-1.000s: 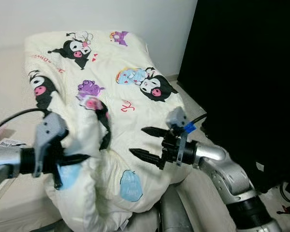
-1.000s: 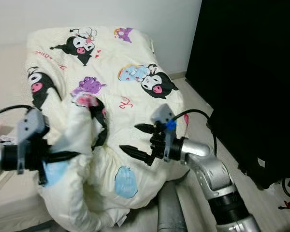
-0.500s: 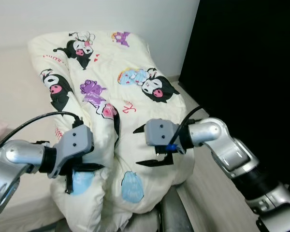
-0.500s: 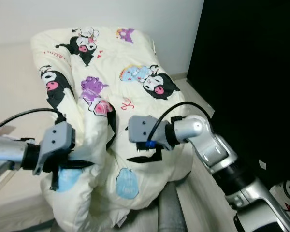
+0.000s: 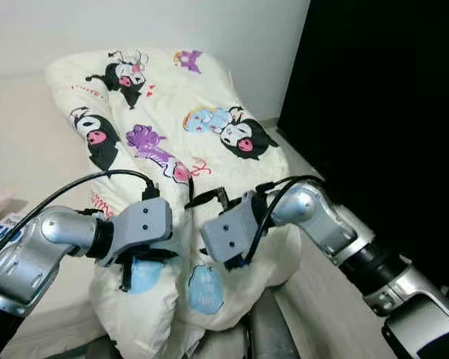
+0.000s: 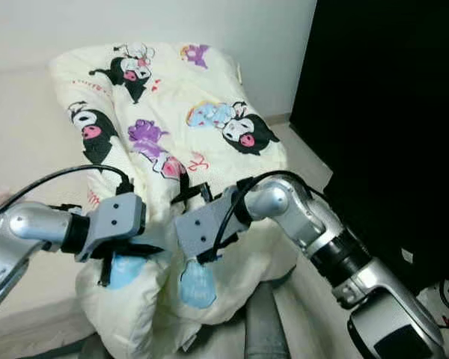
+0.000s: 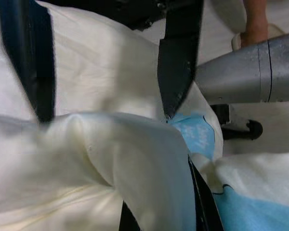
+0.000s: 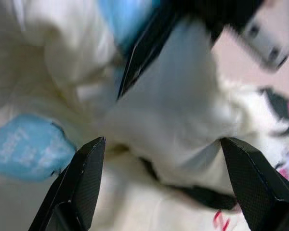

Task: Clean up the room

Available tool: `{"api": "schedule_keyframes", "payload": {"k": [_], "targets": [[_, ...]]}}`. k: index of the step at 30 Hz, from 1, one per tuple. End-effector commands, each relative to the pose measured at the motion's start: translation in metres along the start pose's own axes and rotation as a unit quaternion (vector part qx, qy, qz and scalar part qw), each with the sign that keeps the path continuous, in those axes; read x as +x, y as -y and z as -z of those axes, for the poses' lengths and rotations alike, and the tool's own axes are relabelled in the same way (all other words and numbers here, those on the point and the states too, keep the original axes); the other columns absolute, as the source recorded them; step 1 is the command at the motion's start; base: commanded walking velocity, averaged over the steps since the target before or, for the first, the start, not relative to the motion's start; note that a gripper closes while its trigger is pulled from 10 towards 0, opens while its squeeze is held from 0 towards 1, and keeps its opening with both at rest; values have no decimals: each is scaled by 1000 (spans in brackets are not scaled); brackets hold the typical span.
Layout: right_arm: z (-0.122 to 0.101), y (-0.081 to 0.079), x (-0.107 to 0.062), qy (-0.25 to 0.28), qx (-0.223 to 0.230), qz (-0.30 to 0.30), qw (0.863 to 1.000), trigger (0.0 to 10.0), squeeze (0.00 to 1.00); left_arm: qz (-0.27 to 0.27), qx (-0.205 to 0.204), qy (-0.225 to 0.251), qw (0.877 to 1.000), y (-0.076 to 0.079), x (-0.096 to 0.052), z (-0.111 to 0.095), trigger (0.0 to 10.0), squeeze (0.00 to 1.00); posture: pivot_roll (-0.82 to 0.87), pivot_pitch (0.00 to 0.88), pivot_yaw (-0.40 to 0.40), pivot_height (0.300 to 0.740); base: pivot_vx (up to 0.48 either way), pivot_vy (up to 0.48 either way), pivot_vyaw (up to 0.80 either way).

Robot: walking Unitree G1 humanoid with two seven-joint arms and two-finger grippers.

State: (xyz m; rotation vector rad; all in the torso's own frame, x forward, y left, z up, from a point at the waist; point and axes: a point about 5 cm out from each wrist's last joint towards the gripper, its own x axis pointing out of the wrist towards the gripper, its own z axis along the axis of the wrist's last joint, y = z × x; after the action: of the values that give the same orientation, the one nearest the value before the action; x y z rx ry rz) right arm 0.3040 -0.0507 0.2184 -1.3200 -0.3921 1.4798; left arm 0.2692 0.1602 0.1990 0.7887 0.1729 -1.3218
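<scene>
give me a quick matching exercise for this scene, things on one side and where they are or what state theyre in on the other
Things:
1. left gripper
2. right gripper
3. quilt
4. grey robot leg

Places or states:
A. cream, printed with cartoon figures, spread over the bed
B. fingers apart, aimed down at the cloth near a blue print
C. low at the near edge, just under the hanging cloth
D. fingers around a raised fold of cream cloth

Pairs: 1-D, 2-B, 3-A, 4-C

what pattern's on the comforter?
Cream comforter printed with black, purple and blue cartoon characters; clearest in the left eye view.
</scene>
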Motion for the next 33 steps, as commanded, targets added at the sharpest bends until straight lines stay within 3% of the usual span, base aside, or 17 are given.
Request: {"api": "schedule_keyframes", "payload": {"k": [1,8,19,20,21,33], "targets": [[-2,-4,4,4,-13,-10,1000,10000,0,23,17,17,999,4,8,-6,10000,0,-146,180,-57,521,0,0,0],[-22,11,14,50,-94,26,994,10000,0,25,18,15,999,5,11,-6,10000,0,-143,183,-57,521,0,0,0],[-10,-6,20,40,-92,-9,995,10000,0,20,21,17,999,3,13,-8,10000,0,-140,176,-63,521,0,0,0],[-6,-10,21,35,-87,-16,995,3333,0,18,24,19,999,2,12,-10,10000,0,-139,174,-63,521,0,0,0],[-3,-13,22,35,-83,-16,996,0,0,15,26,22,999,0,12,-11,10000,0,-139,174,-63,521,0,0,0],[-1,-19,27,47,-68,19,996,0,0,-18,34,45,998,-11,8,-19,10000,0,-134,165,-65,521,0,0,0]]}}
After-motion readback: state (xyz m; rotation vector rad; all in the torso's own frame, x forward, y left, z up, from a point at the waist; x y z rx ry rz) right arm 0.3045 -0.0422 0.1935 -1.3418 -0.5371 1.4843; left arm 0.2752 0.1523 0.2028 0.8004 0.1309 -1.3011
